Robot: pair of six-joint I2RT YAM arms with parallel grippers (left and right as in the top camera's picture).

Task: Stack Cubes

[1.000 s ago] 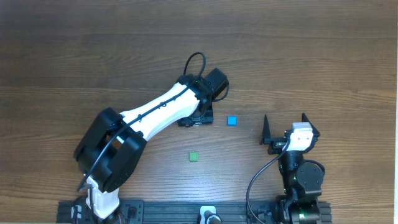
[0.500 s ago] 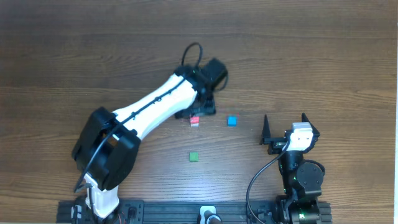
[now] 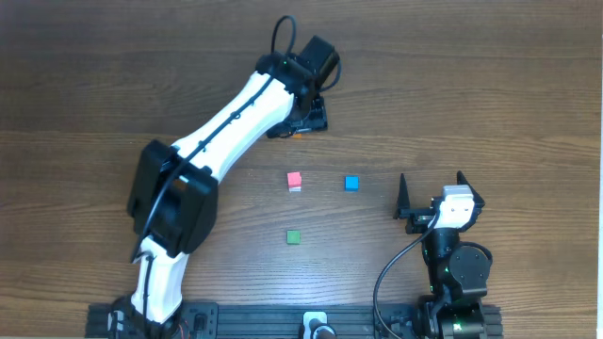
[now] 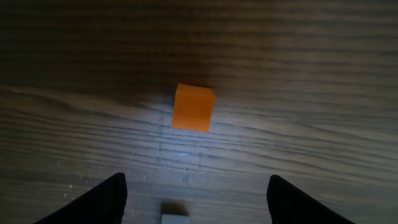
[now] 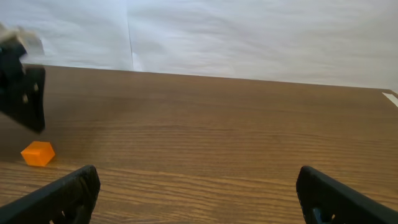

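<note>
Left gripper (image 4: 196,185) wide open, empty, over orange cube (image 4: 193,107), fingers clear of it. Pink cube (image 3: 294,179) at its 6 o'clock. Blue cube (image 3: 351,183) at pink's 3 o'clock, green cube (image 3: 293,237) at pink's 6. Right gripper (image 3: 430,181) wide open, empty.

Pink (image 3: 294,179), blue (image 3: 351,183), green (image 3: 293,237), orange (image 4: 193,107) cubes, pink stacked on a white one

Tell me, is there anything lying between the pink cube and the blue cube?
No. In the top view, the stretch of wooden table between the pink cube and the blue cube is bare.
</note>
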